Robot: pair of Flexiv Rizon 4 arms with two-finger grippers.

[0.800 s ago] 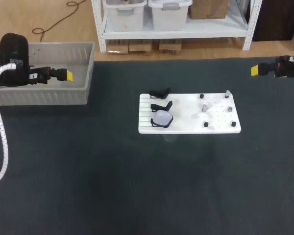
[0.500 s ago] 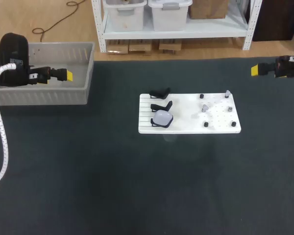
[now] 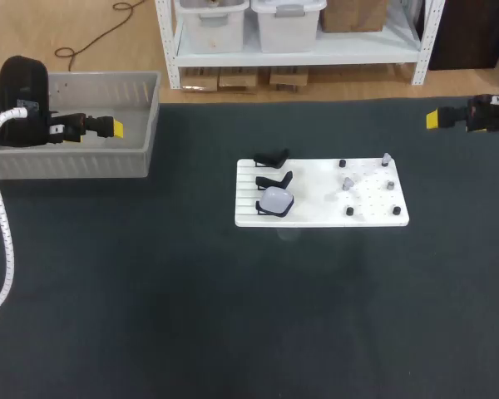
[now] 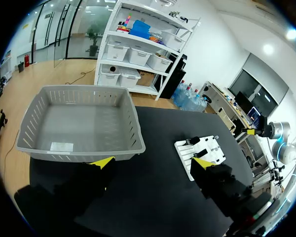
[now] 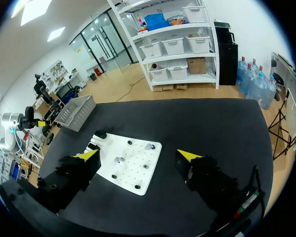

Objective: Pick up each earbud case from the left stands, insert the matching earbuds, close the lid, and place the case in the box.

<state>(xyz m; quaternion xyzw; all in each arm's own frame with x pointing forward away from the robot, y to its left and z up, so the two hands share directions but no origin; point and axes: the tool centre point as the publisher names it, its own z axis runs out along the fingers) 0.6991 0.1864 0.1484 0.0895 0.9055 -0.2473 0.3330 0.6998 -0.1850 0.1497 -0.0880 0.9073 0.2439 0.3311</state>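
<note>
— Where does the rounded white earbud case [image 3: 276,199] lie from us?
— On its black stand [image 3: 264,210], at the white board's [image 3: 374,218] end facing our left gripper [image 3: 112,127], well off across the counter [image 3: 233,316].
— And our grippers?
— Both spread wide, empty. The left hangs over the grey slatted box [image 3: 75,162]; the right gripper [image 3: 432,119] is about as far away.

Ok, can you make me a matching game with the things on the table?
Things:
1. box
2. case
3. left gripper
4. right gripper

Clues:
A. at the far right
B. grey
C. on a black stand
D. by the box

Pairs: 1-B, 2-C, 3-D, 4-A
</note>
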